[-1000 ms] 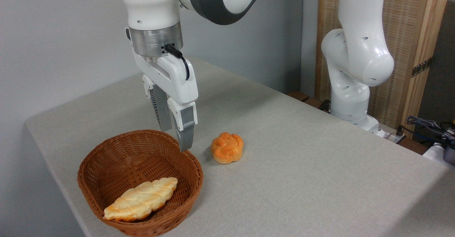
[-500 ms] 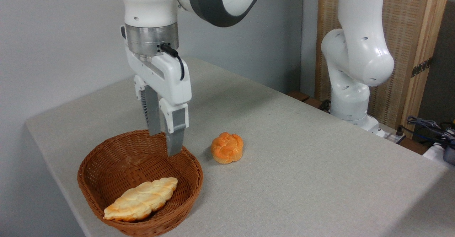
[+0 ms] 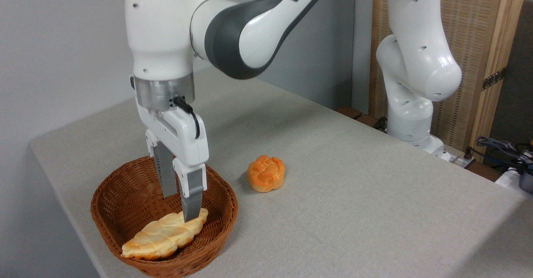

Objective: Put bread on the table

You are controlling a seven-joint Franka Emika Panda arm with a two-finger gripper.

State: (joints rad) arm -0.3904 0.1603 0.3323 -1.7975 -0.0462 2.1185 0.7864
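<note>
Bread (image 3: 164,236): pale braided loaf, golden-orange tips, lying flat on the floor of the wicker basket (image 3: 120,211), long axis running from lower left to upper right. Its lower-left tip rests near the basket's front wall; its upper-right tip sits under the gripper.

Gripper (image 3: 181,207): pointing straight down inside the basket, fingers spread with a clear gap between them. Front finger (image 3: 192,201) overlaps the loaf's upper-right end in the picture, tip still a little above the crust. Rear finger (image 3: 166,178) ends behind the loaf, over the basket floor, its tip higher in the picture. So the gripper straddles the loaf's upper-right end, not its middle. Nothing pinched.

Basket sits at the near-left corner of the table (image 3: 354,194), grey-beige cloth top. Loaf is in the basket, not on the cloth.

Round orange knotted bun (image 3: 266,173) sits on the cloth just right of the basket, apart from its rim and well clear of the gripper.

Arm (image 3: 233,32) reaches in from upper right; its base (image 3: 410,115) stands at the table's far right edge.
</note>
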